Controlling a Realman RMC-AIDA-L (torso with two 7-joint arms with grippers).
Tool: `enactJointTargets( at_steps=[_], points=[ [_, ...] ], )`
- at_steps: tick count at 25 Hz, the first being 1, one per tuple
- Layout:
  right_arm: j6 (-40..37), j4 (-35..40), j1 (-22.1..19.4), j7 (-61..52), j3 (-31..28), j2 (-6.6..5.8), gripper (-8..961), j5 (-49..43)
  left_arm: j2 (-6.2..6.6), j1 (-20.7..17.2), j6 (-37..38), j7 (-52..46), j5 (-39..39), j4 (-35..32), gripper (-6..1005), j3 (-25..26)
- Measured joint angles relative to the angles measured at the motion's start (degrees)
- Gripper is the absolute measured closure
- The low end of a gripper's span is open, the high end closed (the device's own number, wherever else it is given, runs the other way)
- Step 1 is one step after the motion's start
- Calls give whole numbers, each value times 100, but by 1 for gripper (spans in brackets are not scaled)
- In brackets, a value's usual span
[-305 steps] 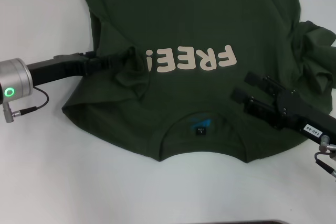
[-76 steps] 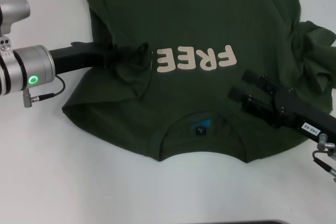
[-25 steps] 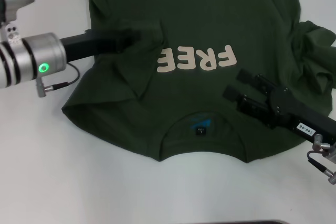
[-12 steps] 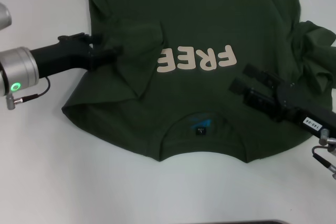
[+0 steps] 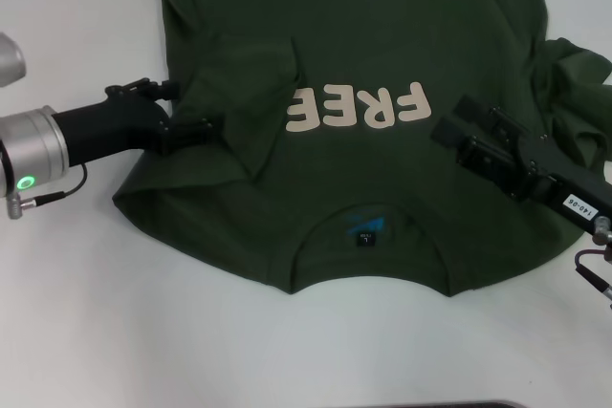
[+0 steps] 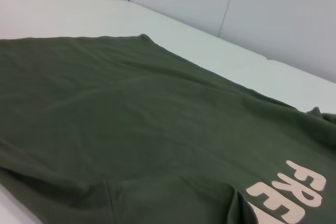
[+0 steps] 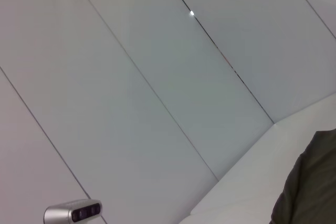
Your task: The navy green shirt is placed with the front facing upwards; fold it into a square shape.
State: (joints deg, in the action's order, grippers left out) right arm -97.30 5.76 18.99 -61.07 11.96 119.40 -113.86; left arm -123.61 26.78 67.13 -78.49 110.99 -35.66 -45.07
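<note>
Left gripper (image 5: 206, 126): finger spread not discernible, tips at folded left sleeve of navy green shirt (image 5: 382, 35). Right gripper (image 5: 449, 126): fingers parted, empty, above shirt's right side.

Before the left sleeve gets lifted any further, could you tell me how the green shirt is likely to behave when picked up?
The shirt will probably go limp and drape: its left sleeve already lies folded over in soft creases by the left gripper. The right sleeve is bunched, so pushing likely wrinkles it rather than sliding it whole. It looks light.
</note>
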Motion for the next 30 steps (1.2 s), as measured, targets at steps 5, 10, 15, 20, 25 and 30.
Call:
enactJointTargets(
  at_steps=[5, 10, 15, 20, 25, 30],
  points=[
    [0, 6, -3, -38, 0, 1, 41, 5, -18, 15, -39, 19, 28, 41, 127, -138],
    [-3, 6, -17, -44, 0, 4, 42, 5, -23, 19, -92, 47, 29, 124, 129, -150],
    [-6, 4, -13, -45, 0, 13, 42, 5, -26, 25, -95, 16, 28, 153, 131, -330],
    [-9, 4, -7, -45, 0, 13, 42, 5, -40, 53, -47, 13, -19, 164, 133, -492],
    [-10, 4, -2, -45, 0, 13, 41, 5, -48, 136, 15, 10, -32, 208, 135, -560],
    [-10, 4, 0, -45, -1, 13, 41, 51, -49, 276, 77, 9, -9, 410, 136, -589]
  ],
)
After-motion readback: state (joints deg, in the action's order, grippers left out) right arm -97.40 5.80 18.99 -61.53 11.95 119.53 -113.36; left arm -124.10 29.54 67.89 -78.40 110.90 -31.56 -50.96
